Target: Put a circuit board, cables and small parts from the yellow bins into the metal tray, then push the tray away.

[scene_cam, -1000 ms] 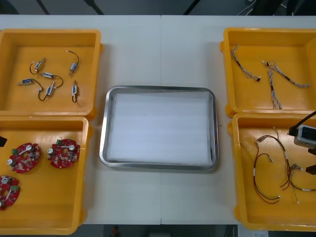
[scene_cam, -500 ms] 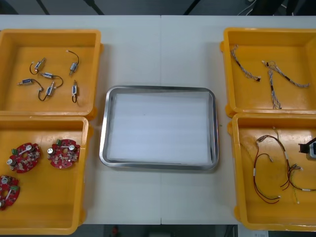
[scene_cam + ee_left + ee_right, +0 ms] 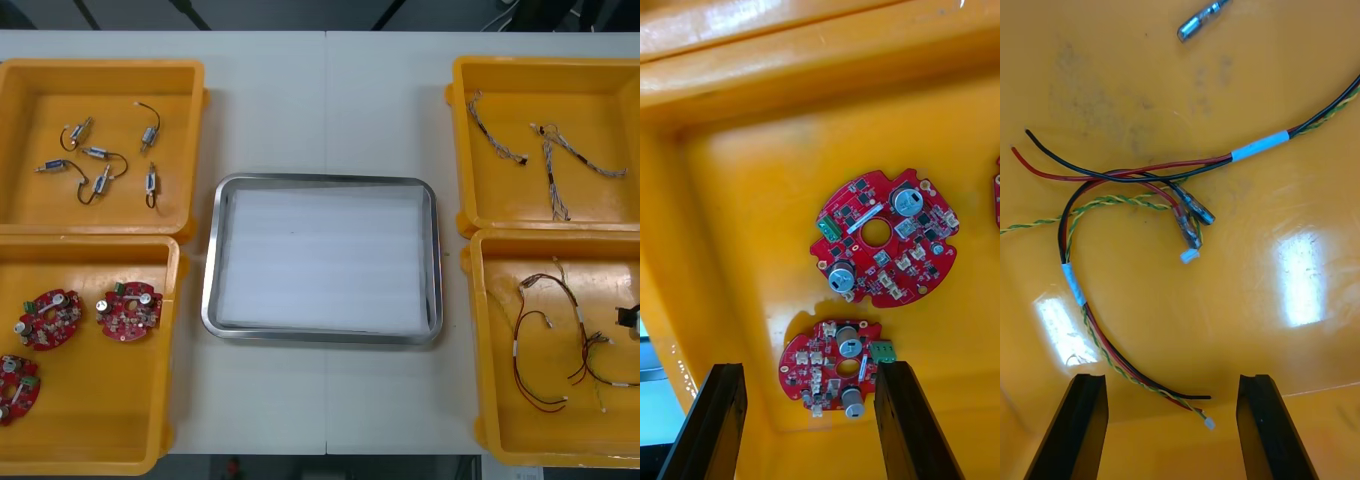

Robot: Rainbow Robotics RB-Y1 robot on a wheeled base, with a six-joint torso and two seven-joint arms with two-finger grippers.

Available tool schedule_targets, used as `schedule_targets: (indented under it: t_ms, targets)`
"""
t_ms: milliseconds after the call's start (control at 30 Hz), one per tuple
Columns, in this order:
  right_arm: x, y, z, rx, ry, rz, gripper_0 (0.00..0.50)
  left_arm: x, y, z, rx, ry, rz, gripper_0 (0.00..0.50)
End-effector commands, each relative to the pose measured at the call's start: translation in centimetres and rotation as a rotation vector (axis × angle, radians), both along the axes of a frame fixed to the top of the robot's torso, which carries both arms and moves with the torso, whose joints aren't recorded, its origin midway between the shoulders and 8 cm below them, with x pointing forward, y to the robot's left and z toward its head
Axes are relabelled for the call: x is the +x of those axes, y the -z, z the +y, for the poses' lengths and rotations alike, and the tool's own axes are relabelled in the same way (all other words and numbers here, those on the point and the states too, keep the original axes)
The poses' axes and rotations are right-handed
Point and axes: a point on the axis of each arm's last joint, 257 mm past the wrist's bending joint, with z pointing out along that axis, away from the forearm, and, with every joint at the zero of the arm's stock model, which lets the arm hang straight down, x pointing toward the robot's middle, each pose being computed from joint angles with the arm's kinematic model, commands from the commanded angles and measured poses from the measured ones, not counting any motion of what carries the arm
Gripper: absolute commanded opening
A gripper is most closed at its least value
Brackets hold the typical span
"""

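L gripper [image 3: 809, 424] low over near-left yellow bin [image 3: 100, 420]. Its fingers [image 3: 711, 420] are spread wide and hold nothing. One round red circuit board [image 3: 839, 367] lies flat just beyond the tips, in line w/ the gap. Second board [image 3: 880, 236] lies farther on, close to the first, not touching. Front view: three boards in that bin, all flat, one close to its R wall.

R gripper [image 3: 1171, 431] over near-right yellow bin [image 3: 550, 440]. Fingers [image 3: 1262, 427] likewise apart, empty. Red and black cables [image 3: 1259, 146] w/ a yellow-green twisted strand lie loose on the bin floor. Their loose ends reach in between the two fingers, clear of both. Small metal connector [image 3: 1201, 20] lies beyond the bundle.

Metal tray [image 3: 208, 290] sits mid-surface between the bin pairs, white floor bare, apart from all four bins.

Far-left yellow bin [image 3: 40, 110]: small metal parts [image 3: 95, 152] w/ short dark leads, scattered. Far-right yellow bin [image 3: 500, 195]: pale twisted cables [image 3: 552, 180], loose, spread over the floor. Light surface [image 3: 320, 110] runs on beyond the tray.
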Motion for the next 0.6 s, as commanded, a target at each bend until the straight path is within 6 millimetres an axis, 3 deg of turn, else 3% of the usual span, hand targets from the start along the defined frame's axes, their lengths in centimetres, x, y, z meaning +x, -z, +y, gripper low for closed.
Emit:
schedule_targets:
  t_ms: [33, 300, 600]
  targets:
    - [-1.4, 2.1, -0.9, -0.028, -0.01, 0.039, 0.5, -0.7, 2.0, 0.9, -0.007, -0.048, 0.024, 0.5]
    - [-1.8, 4.9, -0.4, -0.029, -0.026, 0.037, 0.5, -1.0, 3.6, 1.6, 0.012, -0.044, 0.045, 0.5]
    - [-2.2, 5.9, -0.6, -0.057, -0.042, 0.048, 0.5, -1.3, 5.9, 1.7, 0.041, -0.03, 0.062, 0.5]
